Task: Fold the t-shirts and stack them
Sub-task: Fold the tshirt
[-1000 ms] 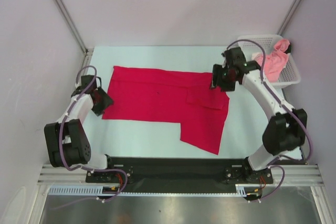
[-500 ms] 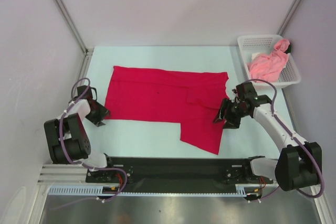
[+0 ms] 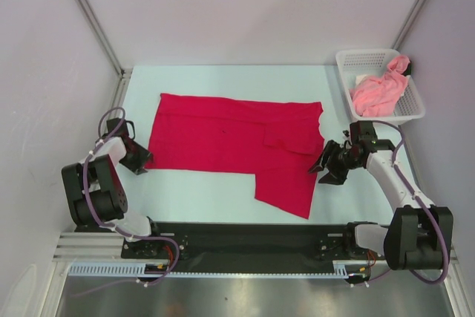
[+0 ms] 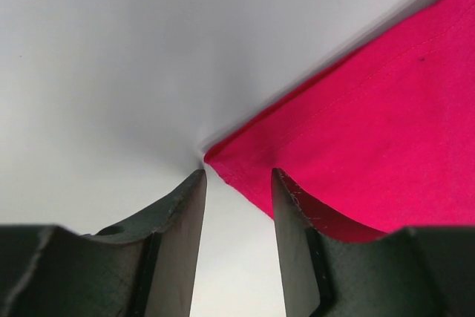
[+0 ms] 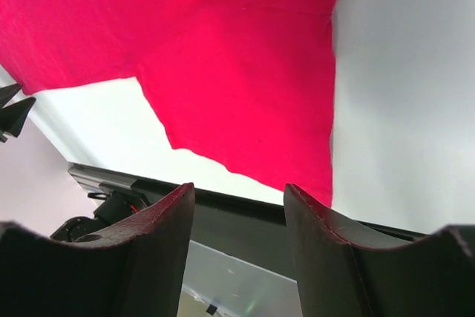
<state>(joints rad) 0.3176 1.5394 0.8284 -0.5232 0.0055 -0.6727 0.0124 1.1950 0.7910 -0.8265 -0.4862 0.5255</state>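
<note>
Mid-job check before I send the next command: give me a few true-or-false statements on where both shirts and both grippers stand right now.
1. The red t-shirt lies spread on the table. True.
2. The pink t-shirt lies on the table beside the red one. False: it sits crumpled in the white basket at the far right.
3. The left gripper is shut on the red shirt's corner. False: it is open, and the corner lies just ahead of its fingers.
4. The right gripper is open and holds nothing. True.
5. The right gripper hangs over the basket. False: it is by the red shirt's right edge, nearer the arms than the basket.
</note>
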